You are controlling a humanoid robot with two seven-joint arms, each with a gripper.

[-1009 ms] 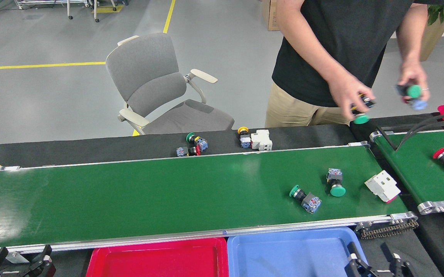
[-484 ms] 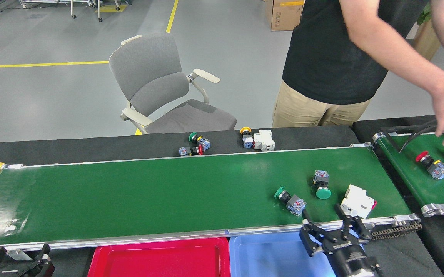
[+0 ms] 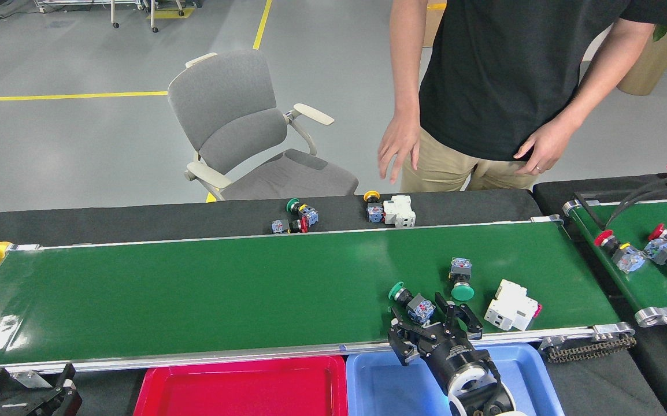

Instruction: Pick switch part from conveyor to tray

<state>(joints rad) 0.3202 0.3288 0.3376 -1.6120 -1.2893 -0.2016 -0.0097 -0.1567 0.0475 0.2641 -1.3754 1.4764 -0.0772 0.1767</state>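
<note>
The conveyor [image 3: 195,289] is a long green belt with silver rails. On its right part lie a green-capped switch part with a blue block [image 3: 411,301], a second green-capped one [image 3: 460,280] and a white breaker [image 3: 511,314]. My right gripper [image 3: 429,316] stands open over the belt's near rail, its fingers just behind and around the blue-block end of the first switch part, with nothing gripped. My left gripper [image 3: 27,392] rests low at the bottom left, open and holding nothing. A red tray [image 3: 241,387] and a blue tray [image 3: 380,384] sit below the belt.
A person stands behind the belt, hands [image 3: 400,144] hanging free above the black table. Spare switches [image 3: 299,218] and a breaker [image 3: 398,211] lie on that table. A shorter green belt [image 3: 645,277] at right carries several switches. A grey chair [image 3: 241,127] stands behind.
My right arm came up from the bottom right and moved left to the first green switch part. The parts drifted left on the belt. The person's hands left the right-hand belt.
</note>
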